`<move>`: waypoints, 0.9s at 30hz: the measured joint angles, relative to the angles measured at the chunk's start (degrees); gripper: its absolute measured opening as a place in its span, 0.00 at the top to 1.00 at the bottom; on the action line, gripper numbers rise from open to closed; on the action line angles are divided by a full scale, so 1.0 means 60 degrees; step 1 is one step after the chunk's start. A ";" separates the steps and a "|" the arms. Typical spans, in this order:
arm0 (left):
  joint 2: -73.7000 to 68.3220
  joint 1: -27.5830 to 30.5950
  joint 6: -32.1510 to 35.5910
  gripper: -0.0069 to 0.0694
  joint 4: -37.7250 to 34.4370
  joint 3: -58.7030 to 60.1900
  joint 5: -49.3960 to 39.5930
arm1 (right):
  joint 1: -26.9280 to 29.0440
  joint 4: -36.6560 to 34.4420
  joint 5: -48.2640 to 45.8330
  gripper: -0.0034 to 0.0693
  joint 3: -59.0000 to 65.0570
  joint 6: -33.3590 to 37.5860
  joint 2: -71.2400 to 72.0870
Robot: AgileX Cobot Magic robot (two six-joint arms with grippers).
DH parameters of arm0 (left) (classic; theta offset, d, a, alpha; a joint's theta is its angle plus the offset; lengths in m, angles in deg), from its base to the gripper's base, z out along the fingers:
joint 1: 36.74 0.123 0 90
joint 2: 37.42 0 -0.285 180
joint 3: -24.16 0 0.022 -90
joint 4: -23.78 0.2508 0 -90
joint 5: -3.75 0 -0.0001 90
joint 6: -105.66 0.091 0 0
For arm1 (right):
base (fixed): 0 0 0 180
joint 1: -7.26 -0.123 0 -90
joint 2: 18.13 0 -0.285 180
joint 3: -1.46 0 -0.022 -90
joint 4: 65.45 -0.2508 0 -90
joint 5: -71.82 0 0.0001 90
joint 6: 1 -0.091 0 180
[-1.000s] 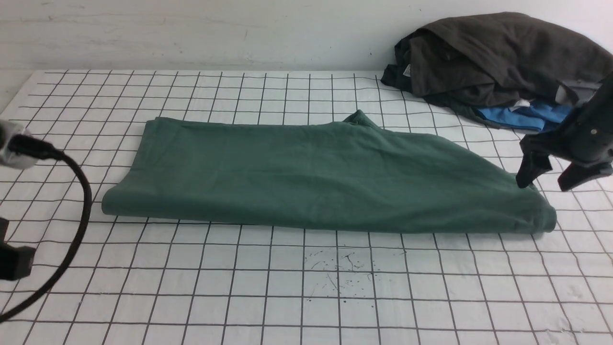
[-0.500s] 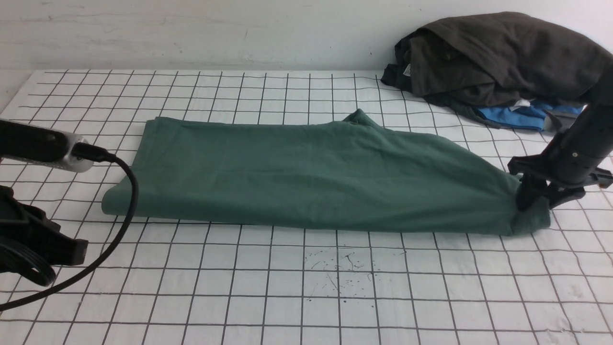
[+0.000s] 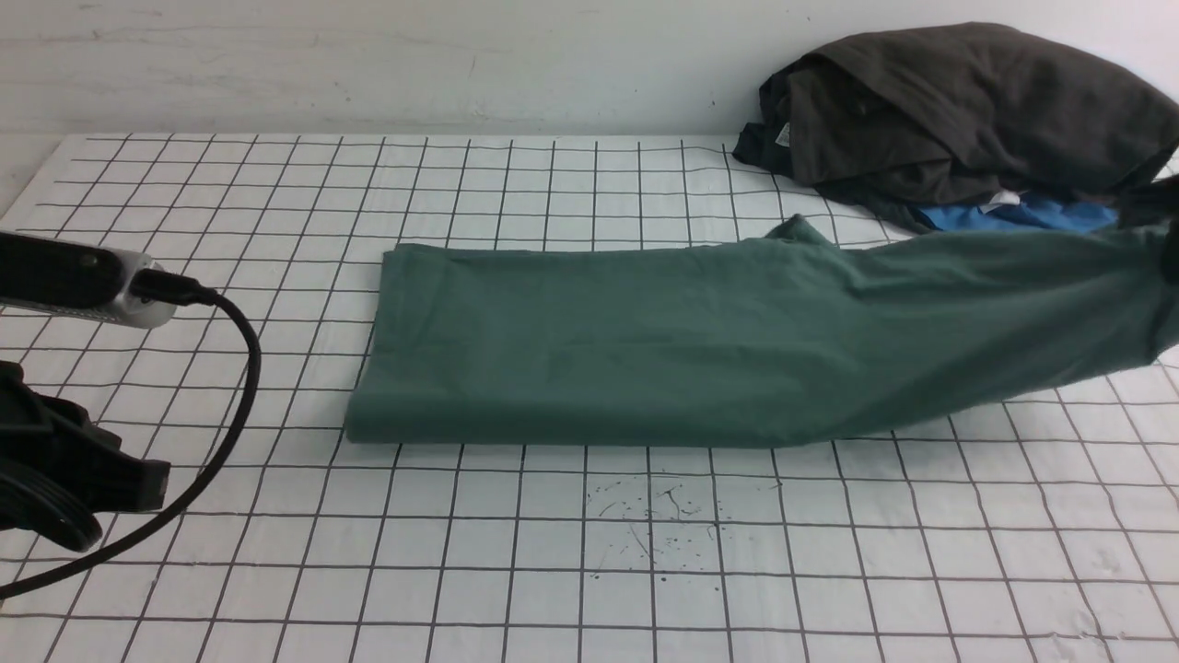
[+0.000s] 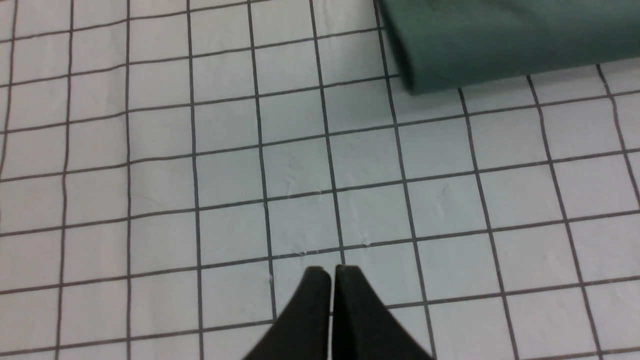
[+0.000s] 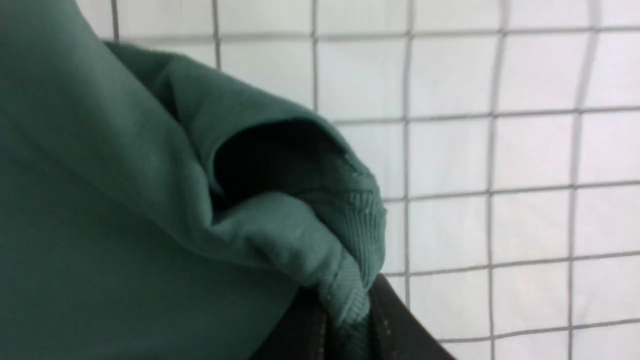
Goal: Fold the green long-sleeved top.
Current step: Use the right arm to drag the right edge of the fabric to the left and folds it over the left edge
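The green long-sleeved top (image 3: 645,345) lies folded into a long band across the gridded table, its right end lifted off the surface toward the frame's right edge. My right gripper (image 5: 345,310) is shut on that raised ribbed end of the green long-sleeved top (image 5: 150,200); in the front view the gripper itself is mostly out of frame at the right edge. My left gripper (image 4: 332,272) is shut with nothing in it, hovering over bare grid, apart from the near-left corner of the green long-sleeved top (image 4: 450,45). The left arm (image 3: 55,460) shows at the front view's left edge.
A dark brown-grey bundled garment (image 3: 958,101) is heaped at the back right, with a bright blue garment (image 3: 1022,216) under it. A black cable (image 3: 235,387) loops from the left arm over the table's left side. Ink specks (image 3: 645,520) mark the near middle.
My right gripper came down on the top's right end, shut on it, then lifted and pulled it right; the whole top slid right. The left arm came into view, then held still.
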 joint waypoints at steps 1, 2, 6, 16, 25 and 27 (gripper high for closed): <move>0.0048 0.0000 0.0000 0.92 -0.0083 0.0000 -0.0026 | 0.0041 -0.0288 -0.0043 0.89 -0.0324 -0.0119 0.0136; 0.0083 0.0000 0.0000 0.92 -0.0173 0.0000 -0.0026 | 0.0029 -0.0941 -0.0084 0.89 -0.0725 -0.0196 0.0293; 0.0103 0.0000 -0.0001 0.92 -0.0594 0.0000 -0.0026 | -0.0659 -0.3279 -0.0133 0.89 -0.1957 -0.0196 0.0595; 0.0138 0.0000 -0.0001 0.92 -0.0790 0.0000 0.0035 | -0.5286 -0.5998 0.0517 0.89 -0.2447 0.0668 -0.0570; 0.0138 0.0000 -0.0001 0.92 -0.0790 0.0000 0.0047 | -0.7244 -0.5989 0.2705 0.89 -0.2417 0.0814 -0.2805; 0.0138 0.0000 -0.0001 0.92 -0.0790 0.0000 0.0047 | -0.7274 -0.5989 0.2885 0.88 -0.2417 0.0814 -0.2929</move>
